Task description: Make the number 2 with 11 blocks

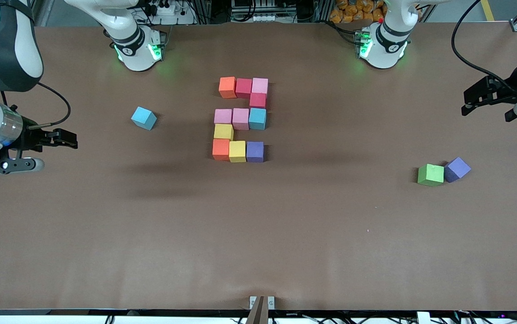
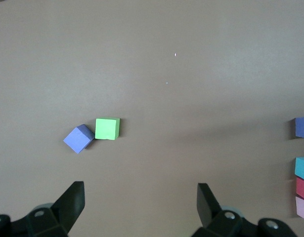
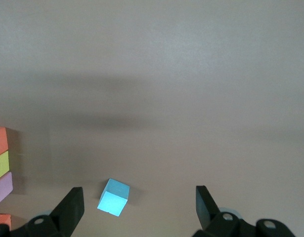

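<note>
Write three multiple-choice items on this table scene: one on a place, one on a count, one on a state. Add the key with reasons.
1. Where does the green cube lie?
A. inside the digit
B. touching a loose purple cube, toward the left arm's end
C. beside the loose light blue cube

2. How many cubes make up the digit 2?
A. nine
B. eleven
C. thirteen

3. How are the end effectors?
A. both open, empty
B. left one holding a cube
C. both shut

Key: 1 B, the two cubes sit edge to edge there. 2 B, eleven touching cubes count out. 3 A, left end effector and right end effector show spread fingers with nothing between.
</note>
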Action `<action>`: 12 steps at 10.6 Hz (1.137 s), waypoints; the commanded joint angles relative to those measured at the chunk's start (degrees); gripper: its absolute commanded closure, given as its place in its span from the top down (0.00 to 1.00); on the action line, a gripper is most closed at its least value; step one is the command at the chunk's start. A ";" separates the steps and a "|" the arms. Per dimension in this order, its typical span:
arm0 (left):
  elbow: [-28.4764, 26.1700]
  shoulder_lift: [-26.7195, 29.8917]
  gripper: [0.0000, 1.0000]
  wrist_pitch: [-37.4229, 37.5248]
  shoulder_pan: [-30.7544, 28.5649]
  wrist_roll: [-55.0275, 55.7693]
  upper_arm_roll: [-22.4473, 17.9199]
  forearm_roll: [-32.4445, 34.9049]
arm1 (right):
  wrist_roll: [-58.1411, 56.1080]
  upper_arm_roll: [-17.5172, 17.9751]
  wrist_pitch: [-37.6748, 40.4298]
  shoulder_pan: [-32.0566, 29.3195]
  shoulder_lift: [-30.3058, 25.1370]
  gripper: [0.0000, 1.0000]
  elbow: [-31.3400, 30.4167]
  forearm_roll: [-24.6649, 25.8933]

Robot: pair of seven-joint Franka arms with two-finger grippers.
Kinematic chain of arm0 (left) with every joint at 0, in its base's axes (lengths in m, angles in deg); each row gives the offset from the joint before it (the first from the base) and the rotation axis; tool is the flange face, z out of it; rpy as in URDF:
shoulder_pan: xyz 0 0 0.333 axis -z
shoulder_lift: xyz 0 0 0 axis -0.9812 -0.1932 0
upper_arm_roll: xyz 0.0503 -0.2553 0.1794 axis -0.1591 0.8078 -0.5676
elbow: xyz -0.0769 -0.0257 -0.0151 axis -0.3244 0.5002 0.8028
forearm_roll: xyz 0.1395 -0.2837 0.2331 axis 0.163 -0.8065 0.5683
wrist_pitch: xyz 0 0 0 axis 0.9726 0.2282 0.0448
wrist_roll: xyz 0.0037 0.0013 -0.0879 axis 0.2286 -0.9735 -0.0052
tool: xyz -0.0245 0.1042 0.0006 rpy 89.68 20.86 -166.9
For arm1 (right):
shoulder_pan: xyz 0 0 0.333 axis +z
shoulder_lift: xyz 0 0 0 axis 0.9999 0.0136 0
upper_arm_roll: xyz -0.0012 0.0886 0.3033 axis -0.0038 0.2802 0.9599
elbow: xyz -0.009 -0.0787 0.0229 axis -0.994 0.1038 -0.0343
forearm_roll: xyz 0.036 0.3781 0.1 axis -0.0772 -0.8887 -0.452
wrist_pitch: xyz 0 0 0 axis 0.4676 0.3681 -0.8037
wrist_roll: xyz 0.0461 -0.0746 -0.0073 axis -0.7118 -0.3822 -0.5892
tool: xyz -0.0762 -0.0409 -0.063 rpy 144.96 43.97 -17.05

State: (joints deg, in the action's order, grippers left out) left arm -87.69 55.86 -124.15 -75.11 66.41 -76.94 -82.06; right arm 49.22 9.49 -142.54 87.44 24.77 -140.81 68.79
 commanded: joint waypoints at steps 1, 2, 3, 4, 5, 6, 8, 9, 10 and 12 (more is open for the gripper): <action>0.09 0.00 1.00 0.41 2.05 0.46 -1.40 -1.06 | 0.94 1.05 2.76 -1.38 -2.86 1.00 0.35 -0.11; 0.00 -0.26 1.00 0.32 2.57 0.46 -1.49 -0.97 | 0.94 1.13 4.08 -2.17 -4.79 1.00 0.26 -1.16; 0.00 -0.53 1.00 0.32 2.75 0.72 -1.57 -0.89 | 0.94 1.05 5.66 -2.18 -6.72 1.00 0.00 -2.21; 0.00 -0.53 1.00 0.32 3.10 0.73 -1.58 -0.89 | 0.94 1.05 6.72 -2.09 -7.96 1.00 -0.18 -2.40; 0.00 -0.62 1.00 0.32 3.19 0.73 -1.58 -0.80 | 0.85 1.05 6.99 -2.35 -10.06 1.00 -1.57 -2.49; 0.00 -0.62 1.00 0.23 3.10 0.73 -1.58 -0.80 | 0.16 0.96 8.39 -2.79 -12.17 1.00 -2.11 -3.53; 0.09 -0.62 1.00 -0.03 3.28 0.81 -1.58 -0.89 | 0.24 0.87 8.23 -2.53 -13.77 1.00 -2.12 -3.72; 0.09 -0.62 1.00 -0.03 3.28 0.73 -1.58 -0.89 | 0.15 0.87 8.14 -2.79 -13.86 1.00 -2.20 -3.89; 0.00 -0.62 1.00 -0.03 3.28 0.73 -1.58 -0.71 | 0.15 0.87 7.96 -2.88 -14.03 1.00 -2.38 -4.50; -0.09 -0.70 1.00 -0.03 3.28 2.64 -2.36 -0.71 | 0.15 1.13 8.22 -3.32 -15.52 1.00 -2.64 -4.69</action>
State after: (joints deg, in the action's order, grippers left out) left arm -87.77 55.04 -124.26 -72.72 67.37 -77.90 -82.06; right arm 49.42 9.50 -133.89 85.92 12.00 -141.38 65.30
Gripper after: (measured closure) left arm 0.000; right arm 0.000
